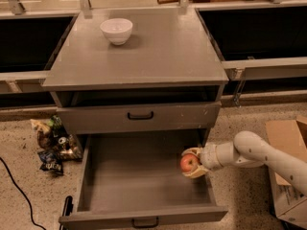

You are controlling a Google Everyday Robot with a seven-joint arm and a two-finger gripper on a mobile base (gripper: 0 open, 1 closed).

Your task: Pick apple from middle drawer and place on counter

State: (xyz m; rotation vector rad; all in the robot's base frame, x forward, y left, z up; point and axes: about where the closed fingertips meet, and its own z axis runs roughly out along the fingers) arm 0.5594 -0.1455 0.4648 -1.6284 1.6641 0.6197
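Camera view, the only one.

- The middle drawer (139, 176) is pulled fully out, its floor bare grey.
- The apple (189, 163) is at the drawer's right side, close to the right wall and about halfway front to back. It is clear of the floor.
- The end effector (193, 163) comes in from the right over that wall. It is clenched on the apple, one finger above it and one below as seen from here.
- The arm (249, 150) runs off low to the right.
- The table (158, 51) carries a white bowl (116, 30) at back left. The upper drawer front (140, 115) is shut.

Risks, as I judge them:
- The grip sits on a smooth round skin. A jerk on the lift could roll the apple out, into the drawer or onto the floor.
- The wrist is near the right wall and could catch it when rising.
- The table edge overhangs above and behind. A climb made too close in could knock the apple against it.
- Set down without care, the apple may roll on the table.

Orientation: the apple is near spherical, with no long axis to speak of. A paler patch faces upward. I cannot tell where the stem points.
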